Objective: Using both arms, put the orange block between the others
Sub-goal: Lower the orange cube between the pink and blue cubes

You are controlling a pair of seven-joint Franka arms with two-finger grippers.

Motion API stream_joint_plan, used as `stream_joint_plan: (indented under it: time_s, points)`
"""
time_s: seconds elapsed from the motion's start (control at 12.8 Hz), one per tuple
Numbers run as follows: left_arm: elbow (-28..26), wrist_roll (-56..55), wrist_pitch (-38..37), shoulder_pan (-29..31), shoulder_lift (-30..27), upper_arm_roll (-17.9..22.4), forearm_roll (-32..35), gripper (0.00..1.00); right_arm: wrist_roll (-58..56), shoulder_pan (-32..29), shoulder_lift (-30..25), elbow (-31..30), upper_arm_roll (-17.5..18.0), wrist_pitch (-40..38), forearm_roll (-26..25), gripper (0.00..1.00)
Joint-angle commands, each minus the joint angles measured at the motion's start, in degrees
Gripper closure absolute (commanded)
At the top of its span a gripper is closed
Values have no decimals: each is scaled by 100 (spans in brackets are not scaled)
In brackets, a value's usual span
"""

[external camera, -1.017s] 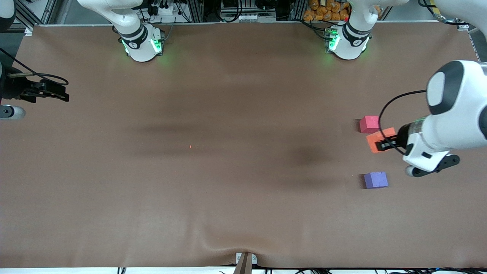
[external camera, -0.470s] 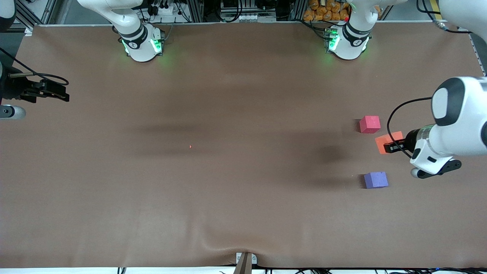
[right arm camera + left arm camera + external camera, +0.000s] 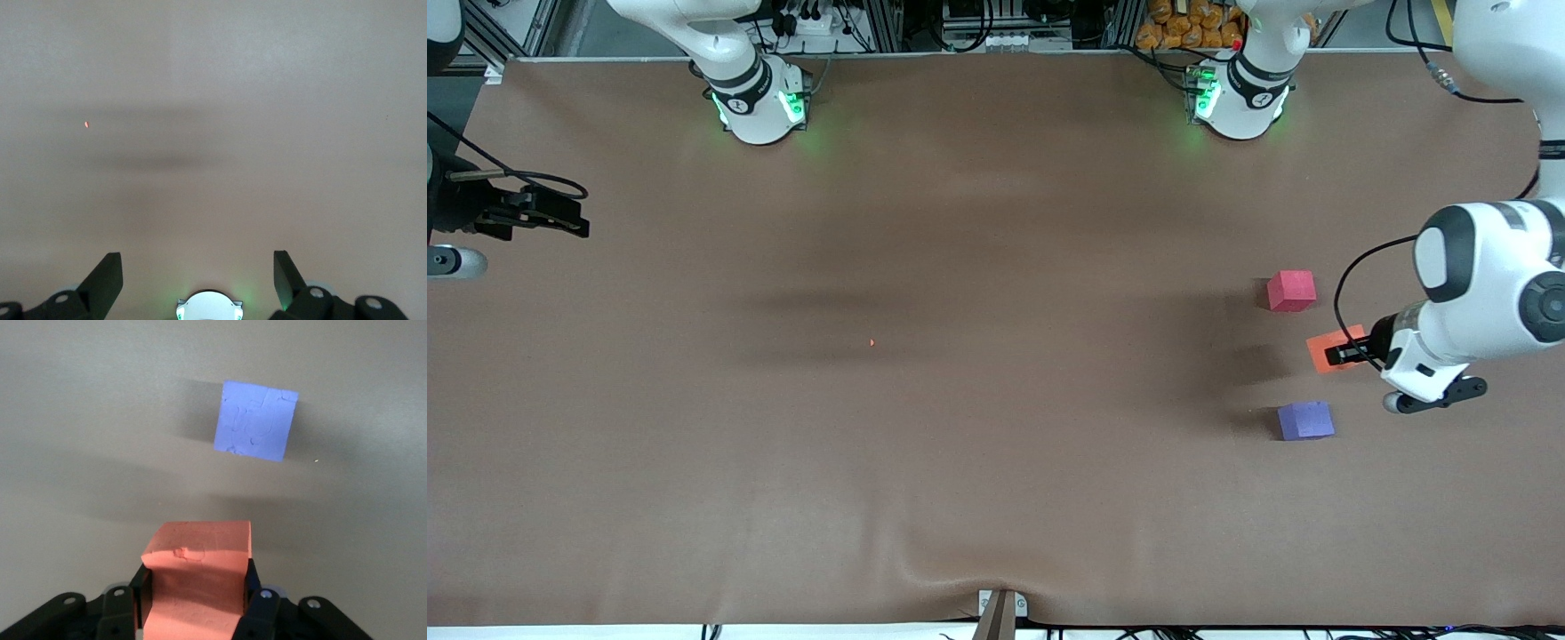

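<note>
My left gripper is shut on the orange block and holds it above the brown cloth. It hangs over the gap between the pinkish-red cube and the purple-blue cube, a little toward the left arm's end of their line. In the left wrist view the orange block sits pinched between the black fingers, with the purple-blue cube on the cloth ahead. My right gripper waits open over the right arm's end of the table, and nothing lies between its fingers.
Both arm bases glow green along the table's back edge. A tiny orange speck lies mid-table. The cloth wrinkles around a clamp at the front edge. The left arm's white wrist hangs beside the cubes.
My left gripper has carried the orange block toward the left arm's end of the table and closer to the purple-blue cube, and it looks lower. The right arm has not moved.
</note>
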Motion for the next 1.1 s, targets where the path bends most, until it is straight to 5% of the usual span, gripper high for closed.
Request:
stream_joint_plan:
  time_s: [0.0, 0.31, 1.02]
  points:
    - [-677, 163, 696, 29, -231, -36, 103, 100, -23, -90, -76, -32, 60, -5, 100, 0]
    - [-1126, 576, 1488, 47, -99, -27, 95, 100, -14, -107, -85, 91, 51, -93, 108, 0]
    - [-1091, 1140, 1691, 126, 261, -36, 543, 100, -58, -213, -129, 117, -19, -507, 311, 0]
